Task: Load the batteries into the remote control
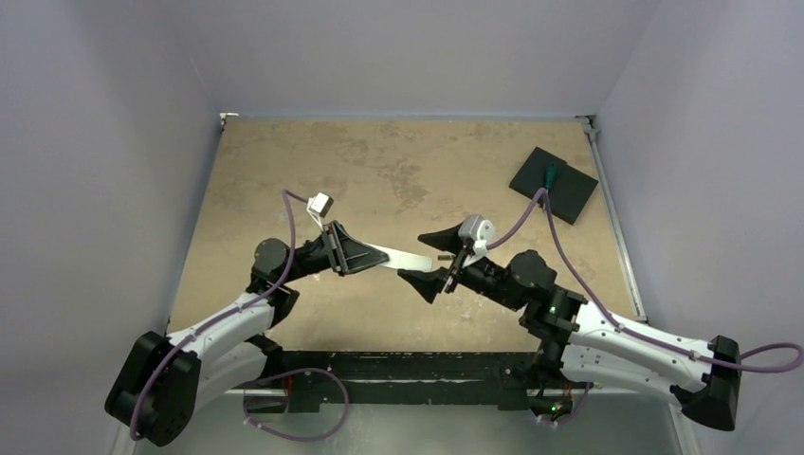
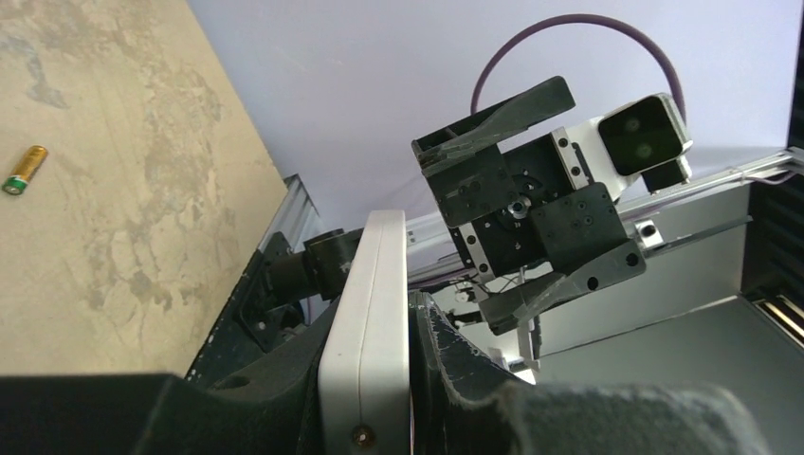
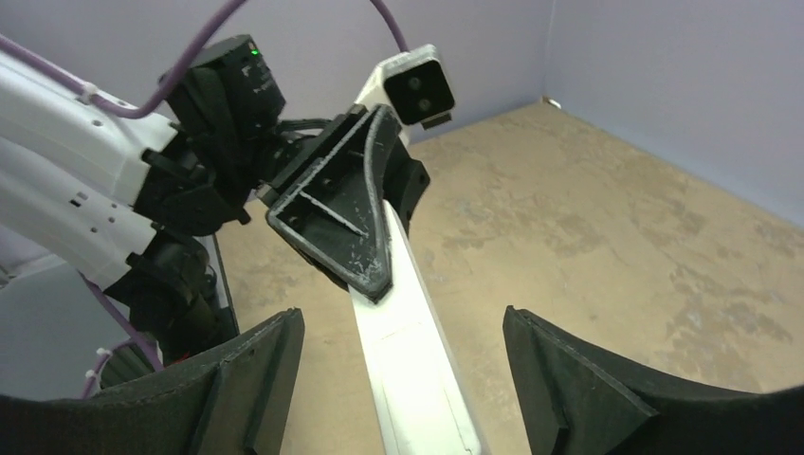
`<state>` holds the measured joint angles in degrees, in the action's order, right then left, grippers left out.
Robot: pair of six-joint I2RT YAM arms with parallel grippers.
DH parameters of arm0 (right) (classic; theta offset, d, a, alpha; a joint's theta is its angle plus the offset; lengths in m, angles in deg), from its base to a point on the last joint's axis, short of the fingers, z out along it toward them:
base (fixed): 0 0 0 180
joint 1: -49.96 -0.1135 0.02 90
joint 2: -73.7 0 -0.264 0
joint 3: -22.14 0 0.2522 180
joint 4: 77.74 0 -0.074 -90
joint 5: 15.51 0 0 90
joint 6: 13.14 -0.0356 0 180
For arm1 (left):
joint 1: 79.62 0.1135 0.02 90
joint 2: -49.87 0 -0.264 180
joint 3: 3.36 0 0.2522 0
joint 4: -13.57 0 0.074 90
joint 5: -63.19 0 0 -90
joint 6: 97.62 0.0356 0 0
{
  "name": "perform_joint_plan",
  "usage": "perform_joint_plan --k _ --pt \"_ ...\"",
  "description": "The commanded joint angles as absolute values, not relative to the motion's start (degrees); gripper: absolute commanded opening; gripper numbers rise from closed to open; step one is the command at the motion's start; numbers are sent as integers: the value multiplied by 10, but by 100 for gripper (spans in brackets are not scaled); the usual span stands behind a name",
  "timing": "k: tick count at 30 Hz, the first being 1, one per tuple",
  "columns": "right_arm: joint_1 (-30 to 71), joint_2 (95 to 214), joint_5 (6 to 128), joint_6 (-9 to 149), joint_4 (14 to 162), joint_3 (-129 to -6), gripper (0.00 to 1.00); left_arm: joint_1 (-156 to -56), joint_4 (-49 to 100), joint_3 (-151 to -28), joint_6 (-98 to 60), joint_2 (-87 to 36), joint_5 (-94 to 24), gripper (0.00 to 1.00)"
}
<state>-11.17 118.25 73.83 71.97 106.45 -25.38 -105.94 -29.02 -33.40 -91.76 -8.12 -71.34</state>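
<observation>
My left gripper point(image 1: 374, 258) is shut on the remote control point(image 1: 406, 257), a slim white bar held level above the table with its free end pointing right. In the left wrist view the remote control point(image 2: 365, 322) stands edge-on, clamped between the two dark fingers. My right gripper point(image 1: 431, 261) is open, one finger on each side of the free end and not touching it. From the right wrist the remote control point(image 3: 408, 360) runs down the middle between the spread fingers point(image 3: 251, 379), a lid outline on its visible face. One gold battery point(image 2: 24, 169) lies on the tabletop.
A black square pad point(image 1: 555, 190) lies at the back right with a green-handled screwdriver point(image 1: 550, 174) on it. Grey walls close in the table on three sides. Both arm bases sit at the near edge.
</observation>
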Motion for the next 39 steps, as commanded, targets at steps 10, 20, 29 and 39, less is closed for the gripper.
perform_joint_plan --k 10,20,29,39 --pt "-109 1190 890 605 913 -329 84 -1059 -70 -401 -746 -8 -681 0" --pt "-65 1224 871 512 809 -373 81 -1054 -20 -410 -707 3 -661 0" --pt "16 1249 749 456 799 -368 78 -1031 6 -408 -694 18 -660 0" --pt "32 1263 683 406 845 -342 74 -1014 -16 -392 -710 26 -669 0"
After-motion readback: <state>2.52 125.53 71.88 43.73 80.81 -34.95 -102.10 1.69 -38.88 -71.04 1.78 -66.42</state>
